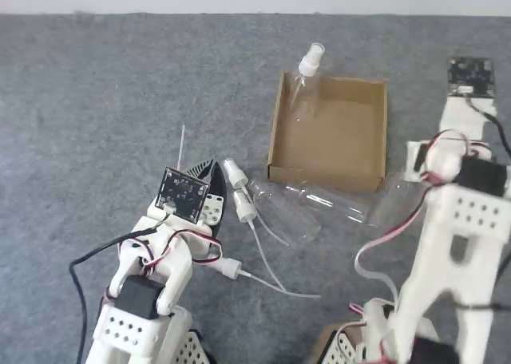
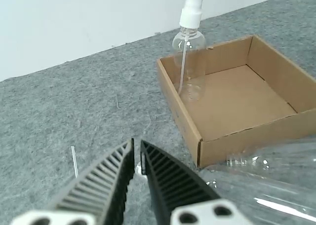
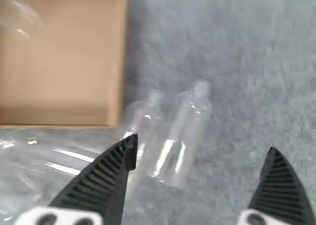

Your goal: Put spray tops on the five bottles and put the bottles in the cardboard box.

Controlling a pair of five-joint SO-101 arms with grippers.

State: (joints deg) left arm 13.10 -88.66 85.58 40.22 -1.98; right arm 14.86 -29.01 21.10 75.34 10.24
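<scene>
A clear bottle with a white spray top stands upright in the far left corner of the cardboard box. Several clear bottles without tops lie on the mat by the box's near side. Two of them lie side by side below my right gripper, which hangs open above them. Three loose spray tops with dip tubes lie near my left gripper. That gripper is shut with nothing seen in it.
Grey felt covers the whole table. A thin loose tube lies on the felt left of the left gripper. The right arm's white body stands close to the box's right side. Open felt stretches to the left and far side.
</scene>
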